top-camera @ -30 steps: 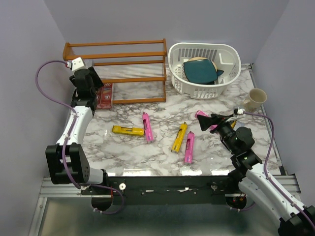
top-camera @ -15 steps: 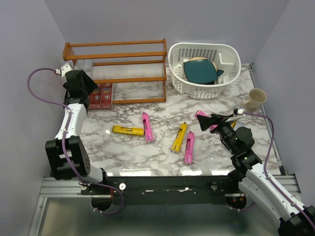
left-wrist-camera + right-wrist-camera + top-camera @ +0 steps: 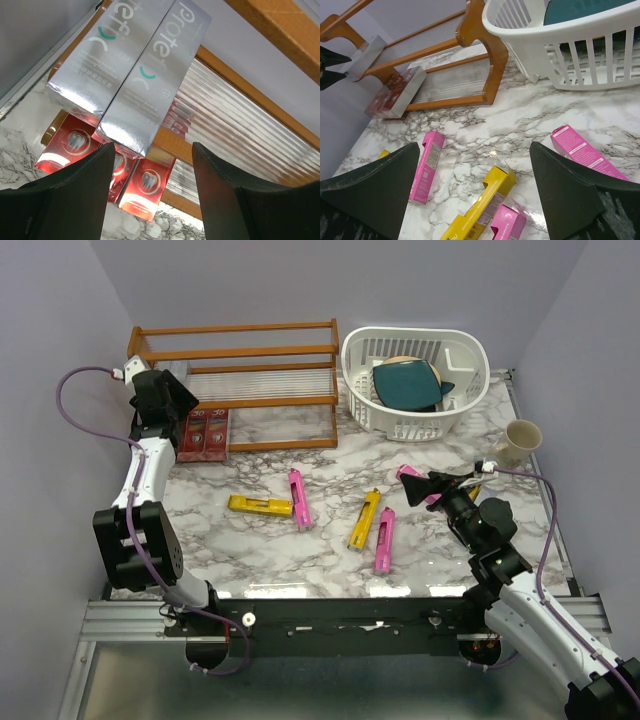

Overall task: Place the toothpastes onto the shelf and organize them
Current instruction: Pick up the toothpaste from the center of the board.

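The orange-brown shelf stands at the back left. Two silver toothpaste cartons lie on its upper tier at the left end, and red cartons lie on the lower tier. My left gripper is open and empty, just in front of these cartons. Loose on the marble lie a yellow carton, a pink carton, a second yellow carton and a second pink carton. My right gripper is open and empty above a third pink carton.
A white slotted basket holding a teal item stands right of the shelf. A beige cup stands at the right edge. Purple walls close in at the left, back and right.
My left gripper has moved slightly to the left at the shelf's left end. The right arm has not moved.
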Tool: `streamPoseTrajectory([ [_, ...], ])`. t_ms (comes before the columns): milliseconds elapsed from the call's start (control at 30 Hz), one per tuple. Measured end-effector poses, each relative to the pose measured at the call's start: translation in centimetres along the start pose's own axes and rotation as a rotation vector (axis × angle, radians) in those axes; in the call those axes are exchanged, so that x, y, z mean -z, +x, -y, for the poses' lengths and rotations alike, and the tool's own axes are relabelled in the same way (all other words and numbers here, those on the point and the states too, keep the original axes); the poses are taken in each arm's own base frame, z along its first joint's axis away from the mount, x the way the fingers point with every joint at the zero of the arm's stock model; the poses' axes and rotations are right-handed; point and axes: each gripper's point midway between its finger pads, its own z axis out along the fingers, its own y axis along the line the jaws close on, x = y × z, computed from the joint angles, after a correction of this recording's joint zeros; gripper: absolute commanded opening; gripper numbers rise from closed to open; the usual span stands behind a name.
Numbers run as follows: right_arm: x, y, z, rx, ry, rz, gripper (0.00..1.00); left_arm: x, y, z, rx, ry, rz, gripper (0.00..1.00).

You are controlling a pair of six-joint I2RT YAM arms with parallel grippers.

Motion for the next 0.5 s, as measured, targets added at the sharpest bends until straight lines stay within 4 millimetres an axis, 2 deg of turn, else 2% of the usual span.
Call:
streamPoseTrajectory([
  [367, -0.1, 0.2, 0.1, 0.001, 0.003, -0.006, 1.0, -1.2, 1.0, -0.5, -0.003, -0.016, -0.027, 0.72],
  [500, -0.1, 0.2, 0.1, 0.0, 0.004, -0.008, 1.0, -1.1, 0.7, -0.3, -0.003, -0.013, -0.022, 0.72],
])
